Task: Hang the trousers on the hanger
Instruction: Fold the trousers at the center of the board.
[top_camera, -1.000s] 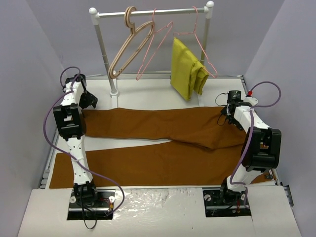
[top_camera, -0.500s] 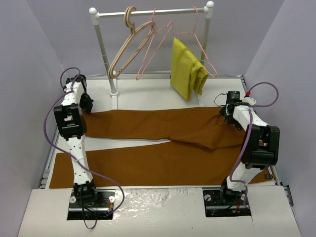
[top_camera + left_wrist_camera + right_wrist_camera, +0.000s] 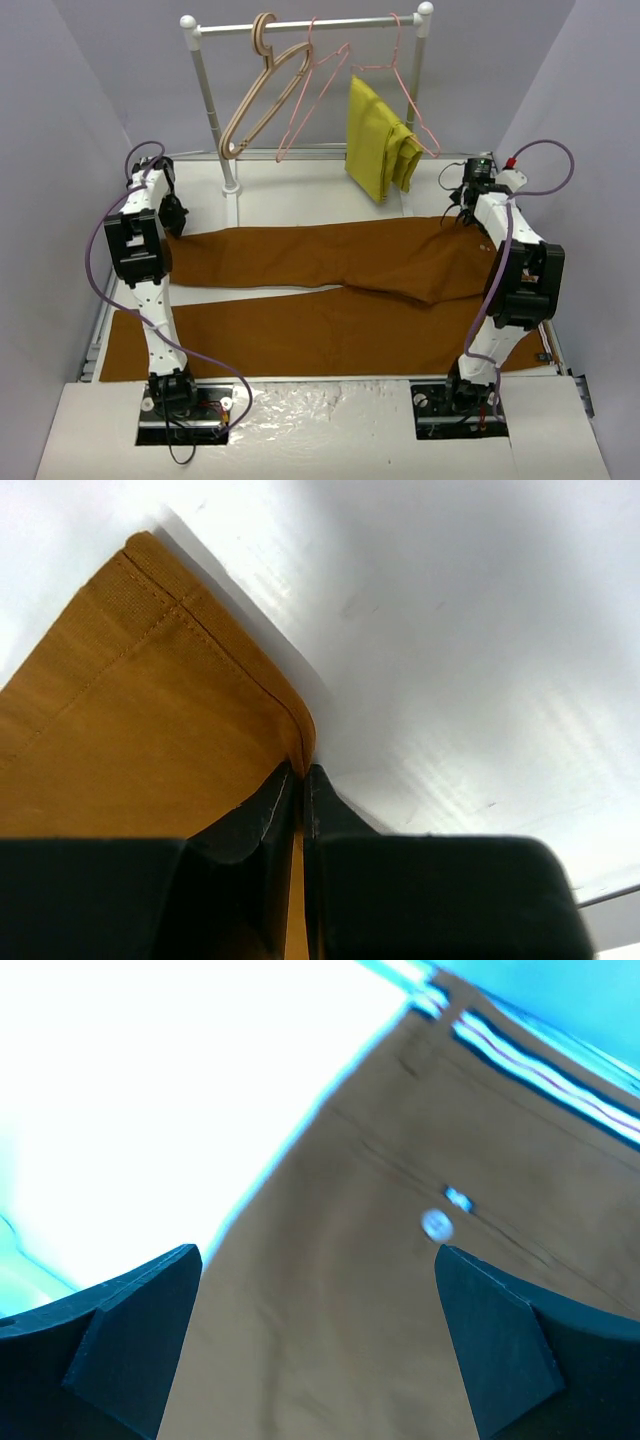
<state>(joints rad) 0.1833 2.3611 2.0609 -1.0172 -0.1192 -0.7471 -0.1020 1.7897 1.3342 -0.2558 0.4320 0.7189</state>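
Across the middle of the white table (image 3: 300,190), the long rust-brown cloth trousers (image 3: 330,270) lie flat, with the legs running to the left edge and the waistband at the right edge. And there's the change: at the far left, the left gripper (image 3: 301,772) has just snapped shut. A second ago its jaws stood apart over the cloth; now the two black fingers pinch tight on the hemmed corner of the far leg, the cloth squeezed between them. From overhead, the leg does not look lifted off the surface yet.

Over at the right edge, the right gripper (image 3: 315,1255) has slid toward the far side of the waist. Its jaws gape wide with nothing held, hovering over the brown cloth near the pale striped trim (image 3: 540,1060). The wrist view is blurred, so it looks to be on the move.

Up at the far edge, the thin pink wire hanger (image 3: 302,100) hangs empty on the white rail (image 3: 310,22), between a beige wooden hanger (image 3: 255,100) and a folded mustard-yellow garment (image 3: 378,140).

So one end is secured. My read is that the waist end wants gripping next, before the trousers can be lifted toward that hanger.
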